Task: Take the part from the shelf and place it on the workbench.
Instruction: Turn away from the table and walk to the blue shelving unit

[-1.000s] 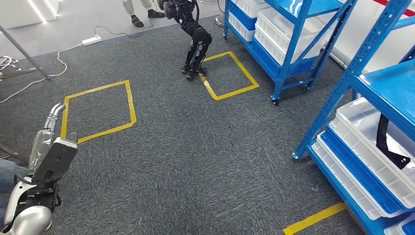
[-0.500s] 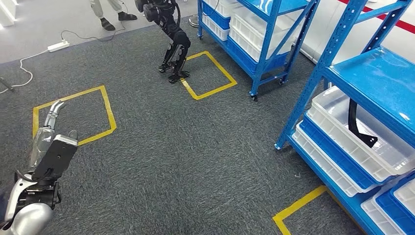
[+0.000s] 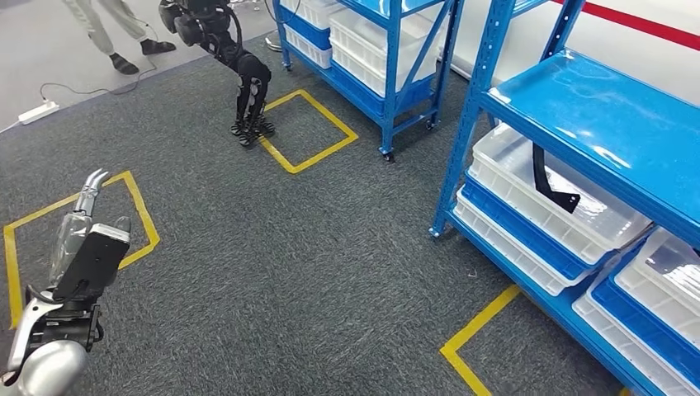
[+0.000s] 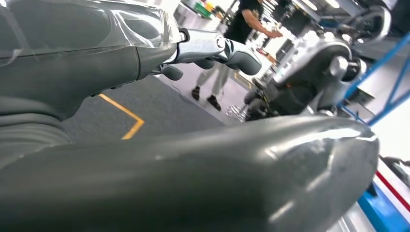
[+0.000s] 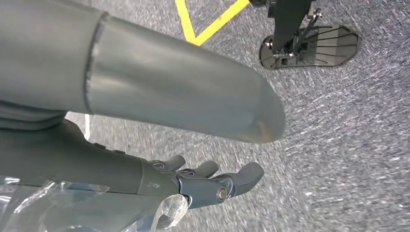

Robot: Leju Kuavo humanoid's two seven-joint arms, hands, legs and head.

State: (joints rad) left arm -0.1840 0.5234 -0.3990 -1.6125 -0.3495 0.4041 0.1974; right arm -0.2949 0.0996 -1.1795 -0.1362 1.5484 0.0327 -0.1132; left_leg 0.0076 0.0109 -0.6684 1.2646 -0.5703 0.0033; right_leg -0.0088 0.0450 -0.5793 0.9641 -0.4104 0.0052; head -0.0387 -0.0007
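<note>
The black angled part (image 3: 551,179) stands in a clear white bin (image 3: 578,224) on the lower level of the blue shelf (image 3: 594,115) at the right of the head view. My left hand (image 3: 82,239) is raised at the lower left, far from the shelf, fingers (image 3: 92,183) stretched out and holding nothing. In the left wrist view the left hand (image 4: 145,159) has its fingers (image 4: 217,48) straight, with nothing in them. The right wrist view has my right hand (image 5: 121,164) hanging over grey carpet, fingers (image 5: 212,183) extended and holding nothing.
A second blue shelf (image 3: 371,49) with white bins stands at the back. A black legged robot (image 3: 227,49) stands beside a yellow taped square (image 3: 305,124); a person's legs (image 3: 107,29) are behind it. More yellow tape (image 3: 475,330) marks the carpet by the near shelf.
The whole picture has shifted left, so the camera has turned toward the shelf; the bin with the part now sits nearer the middle. My left arm holds the same pose.
</note>
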